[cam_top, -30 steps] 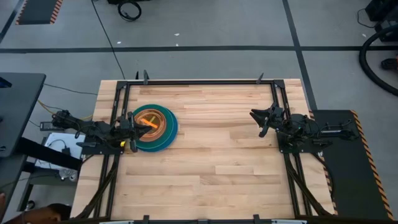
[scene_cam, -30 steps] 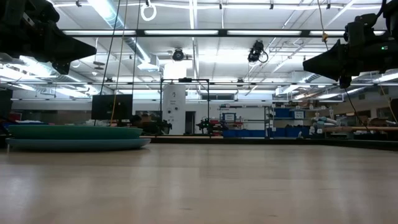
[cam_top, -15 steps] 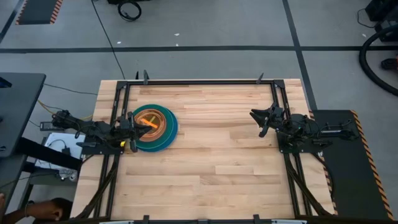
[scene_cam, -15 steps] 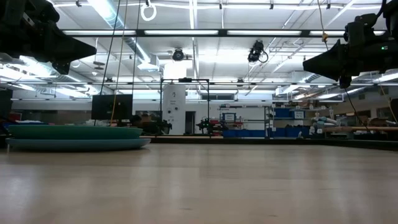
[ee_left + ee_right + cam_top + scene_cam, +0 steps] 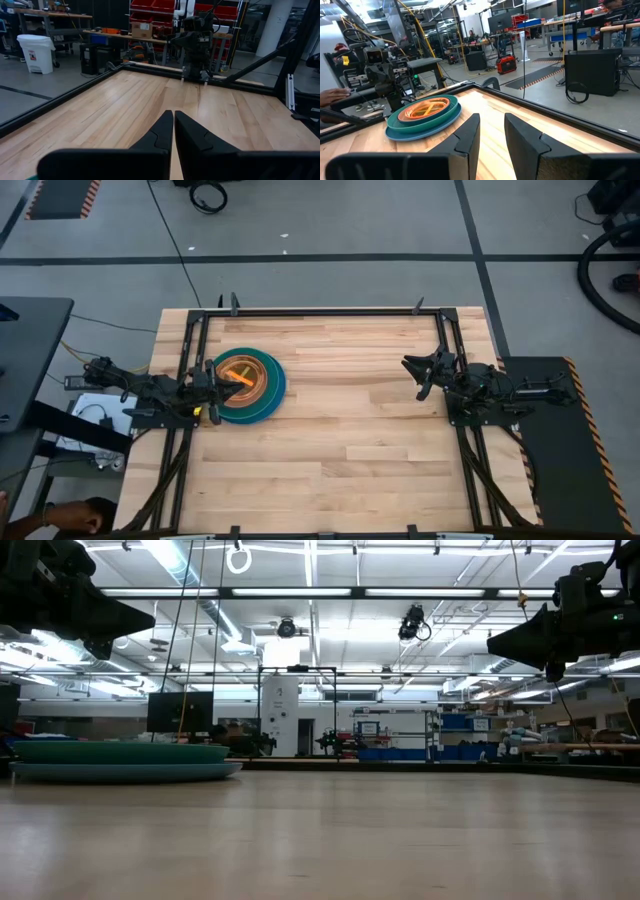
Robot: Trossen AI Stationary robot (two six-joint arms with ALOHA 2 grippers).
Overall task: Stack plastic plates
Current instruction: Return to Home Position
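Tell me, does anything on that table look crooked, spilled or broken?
Nothing stands out. The plates sit in one neat stack on the table, largest at the bottom, orange on top. The left gripper hovers by the stack, shut; the right gripper waits across the table, open.

"Where's the open room on that table (image 5: 340, 465)?"

"Nearly everywhere. The middle and the whole six o'clock half are bare wood. Only the stack of plates (image 5: 262, 392) stands in the way, low and flat, at ten o'clock from centre."

"And the arms?"

"The left gripper (image 5: 212, 383) hangs at the stack's nine o'clock edge. The right gripper (image 5: 416, 377) is at two o'clock, well apart. Black frame rails (image 5: 330, 311) rim the sides."
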